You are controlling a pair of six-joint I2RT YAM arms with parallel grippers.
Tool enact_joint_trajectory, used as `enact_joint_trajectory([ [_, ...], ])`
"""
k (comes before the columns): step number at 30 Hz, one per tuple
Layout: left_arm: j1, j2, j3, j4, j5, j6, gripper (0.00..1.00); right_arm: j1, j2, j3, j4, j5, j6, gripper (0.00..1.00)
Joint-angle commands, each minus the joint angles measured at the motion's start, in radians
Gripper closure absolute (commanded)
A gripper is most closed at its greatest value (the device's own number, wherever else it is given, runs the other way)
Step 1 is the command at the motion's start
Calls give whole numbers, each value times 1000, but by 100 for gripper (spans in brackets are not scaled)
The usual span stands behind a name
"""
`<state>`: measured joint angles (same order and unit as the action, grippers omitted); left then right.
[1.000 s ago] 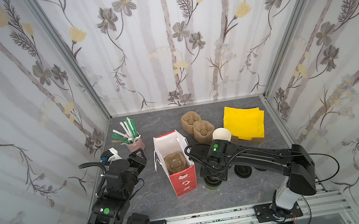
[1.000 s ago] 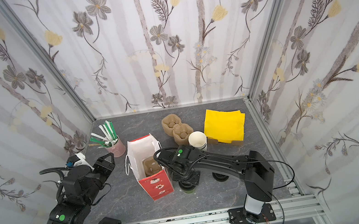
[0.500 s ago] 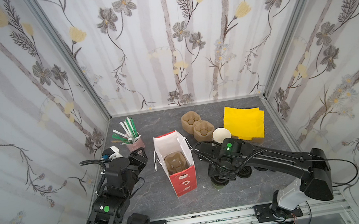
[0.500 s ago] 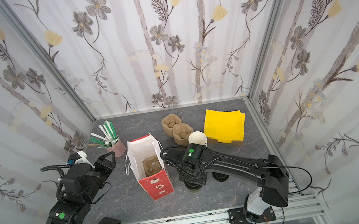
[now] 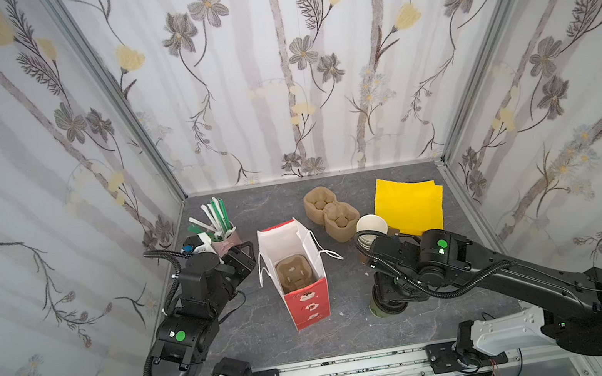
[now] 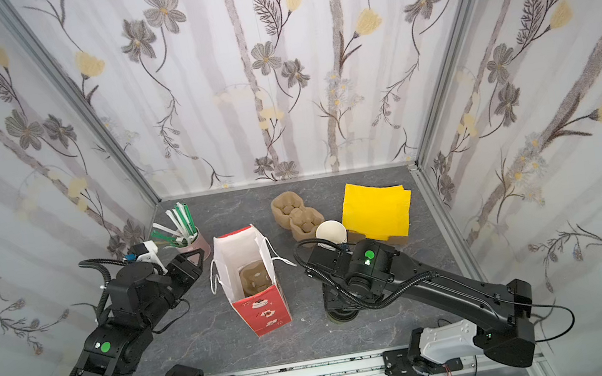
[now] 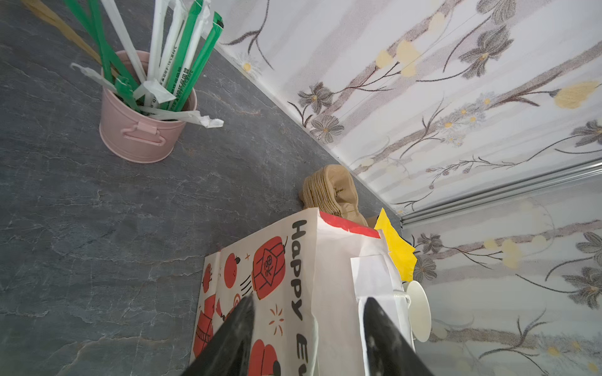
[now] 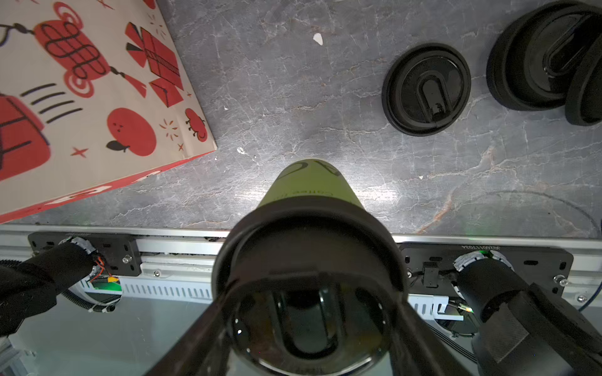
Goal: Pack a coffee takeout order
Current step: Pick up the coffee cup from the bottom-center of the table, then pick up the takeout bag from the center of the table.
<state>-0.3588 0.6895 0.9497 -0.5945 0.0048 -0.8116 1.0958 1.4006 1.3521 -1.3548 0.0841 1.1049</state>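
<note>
Two fingers of the right gripper [image 8: 309, 312] flank the black lid [image 8: 306, 254] of the paper cup [image 8: 309, 185]. The cup stands upright near the front edge of the bench [image 5: 353, 334], right of the red-and-white bag [image 5: 307, 305]. Whether they press it cannot be told. The left gripper [image 7: 309, 301] has its fingers parted, just beside the bag's left wall. Far right lie yellow napkins [image 5: 409, 203]; far left, green straws [image 5: 220, 213] stand in a pink bucket [image 5: 227, 243].
</note>
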Motion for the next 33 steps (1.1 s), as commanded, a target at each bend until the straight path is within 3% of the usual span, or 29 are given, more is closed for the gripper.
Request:
enact_joint_trajectory([
  [1,0,24,25,29,51,39,46,2,-18,22,-2,-1,-74,36],
  [14,-3,172,42,9,130,50,43,1,-69,81,-2,21,-133,36],
  [25,-5,205,32,-47,125,48,71,0,-70,99,-1,49,-145,36],
  [31,-13,212,52,-48,120,54,96,-2,-68,106,-1,57,-155,36],
  [33,-17,214,71,-48,101,58,100,-4,-66,107,-2,59,-161,36],
])
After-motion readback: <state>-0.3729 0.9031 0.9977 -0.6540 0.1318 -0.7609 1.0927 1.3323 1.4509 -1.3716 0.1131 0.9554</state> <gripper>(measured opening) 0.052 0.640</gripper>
